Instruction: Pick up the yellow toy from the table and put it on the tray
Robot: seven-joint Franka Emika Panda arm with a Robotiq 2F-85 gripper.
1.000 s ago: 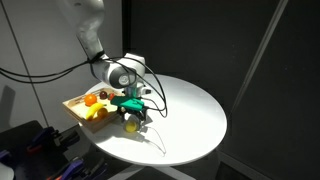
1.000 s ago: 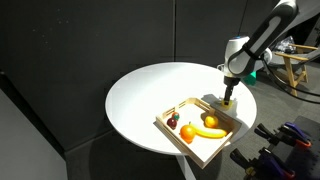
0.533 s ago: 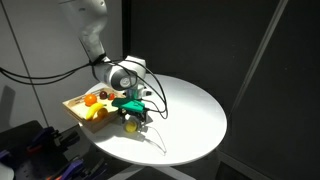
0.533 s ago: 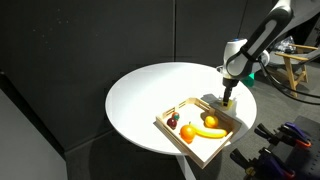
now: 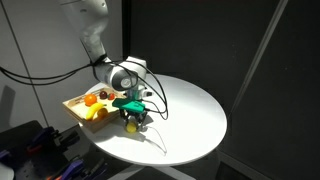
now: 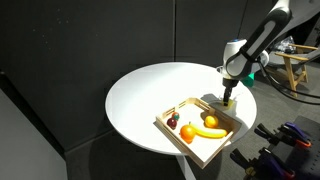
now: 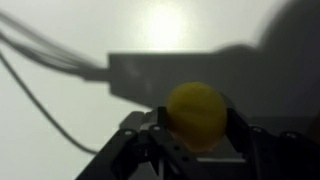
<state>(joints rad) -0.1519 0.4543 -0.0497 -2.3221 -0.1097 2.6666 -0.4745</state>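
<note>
The yellow toy (image 7: 196, 115), a small round ball, fills the lower middle of the wrist view, pressed between two dark fingers (image 7: 243, 132). My gripper (image 7: 196, 130) is shut on it. In both exterior views the gripper (image 5: 131, 121) (image 6: 229, 100) points down at the white table (image 5: 190, 110) (image 6: 145, 95), with the toy (image 5: 131, 126) at its tips, just beside the tray. The wooden tray (image 5: 73, 105) (image 6: 201, 155) lies at the table's edge. Whether the toy still touches the table I cannot tell.
In the tray lie an orange round toy (image 6: 187, 133), a yellow banana-like toy (image 6: 210, 132) and a small dark fruit (image 6: 172, 123). Cables (image 5: 158, 100) hang from the wrist. Dark equipment (image 5: 30, 145) stands below the table's edge; a wooden frame (image 6: 297, 65) stands behind.
The arm stays in the same place over the table. The jaws have closed onto the yellow toy.
</note>
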